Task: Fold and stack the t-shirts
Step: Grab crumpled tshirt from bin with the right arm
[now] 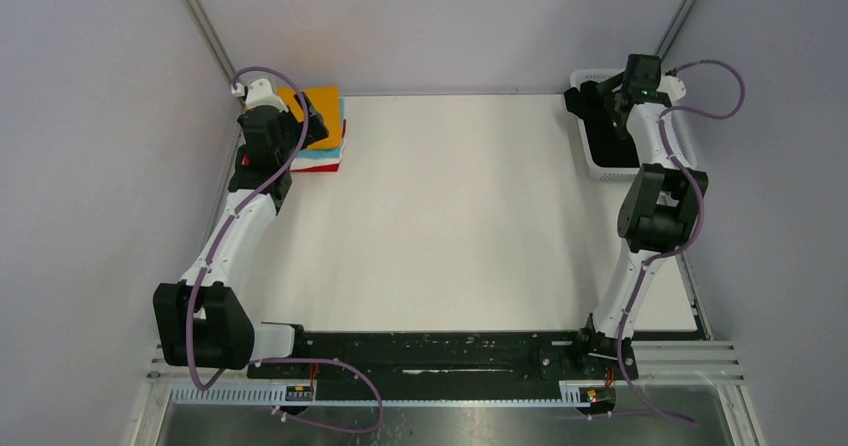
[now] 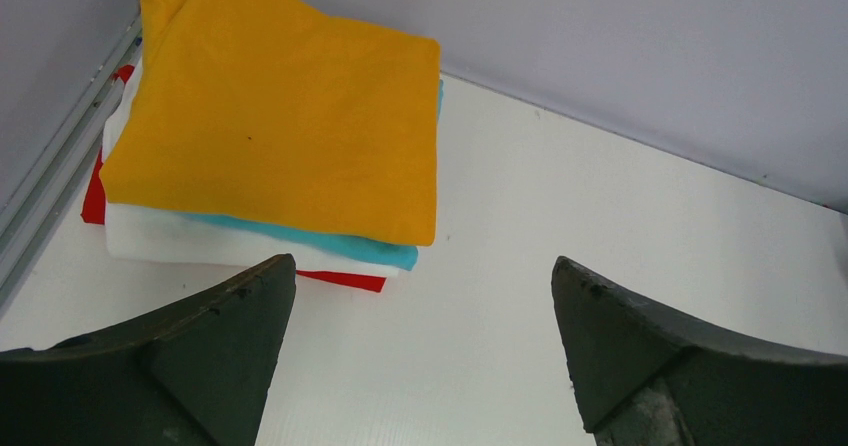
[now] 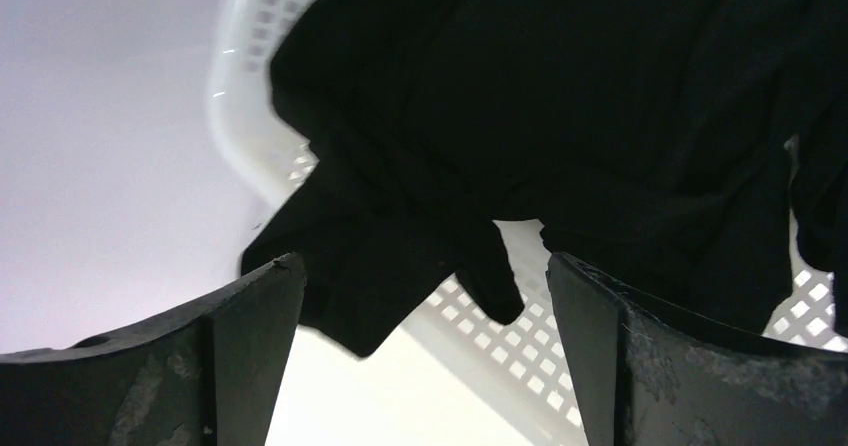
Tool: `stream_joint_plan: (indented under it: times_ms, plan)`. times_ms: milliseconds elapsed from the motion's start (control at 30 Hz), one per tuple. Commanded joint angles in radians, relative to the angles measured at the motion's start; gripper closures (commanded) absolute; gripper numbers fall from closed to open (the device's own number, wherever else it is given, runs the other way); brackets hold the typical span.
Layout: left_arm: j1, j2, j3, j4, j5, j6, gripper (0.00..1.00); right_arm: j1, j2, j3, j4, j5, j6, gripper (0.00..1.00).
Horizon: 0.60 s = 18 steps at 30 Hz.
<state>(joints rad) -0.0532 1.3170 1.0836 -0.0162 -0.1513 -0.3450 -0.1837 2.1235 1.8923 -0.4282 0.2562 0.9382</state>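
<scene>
A stack of folded t-shirts sits in the table's far left corner, the orange t-shirt (image 2: 285, 131) (image 1: 322, 106) on top, then teal (image 2: 370, 249), white (image 2: 165, 238) and red (image 2: 345, 280) below. My left gripper (image 2: 423, 286) (image 1: 312, 124) hovers open just in front of the stack, nothing between its fingers. The black t-shirt (image 3: 560, 96) (image 1: 610, 131) lies crumpled in the white mesh basket (image 3: 250, 86) (image 1: 592, 166), a part hanging over the rim. My right gripper (image 3: 425, 281) (image 1: 605, 96) hangs open just above that overhanging cloth.
The basket stands at the far right corner of the white table (image 1: 450, 216). Grey walls close in on the left, back and right. A metal rail (image 2: 60, 166) runs along the table's left edge beside the stack.
</scene>
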Motion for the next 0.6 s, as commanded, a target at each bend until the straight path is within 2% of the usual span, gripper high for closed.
stream_joint_plan:
  times_ms: [0, 400, 567]
  plan:
    - [0.002, 0.028, 0.068, -0.015, -0.037, -0.02, 0.01, -0.003, 0.116, 0.156, -0.094, 0.044, 0.175, 0.0]
    - [0.0, 0.094, 0.14, -0.065, -0.044, -0.058, 0.01, 0.001, 0.478, 0.543, -0.149, 0.011, 0.415, 0.0]
    - [0.0, 0.115, 0.162, -0.089, -0.06, -0.066, 0.01, 0.001, 0.57, 0.602, -0.046, 0.057, 0.476, 0.01]
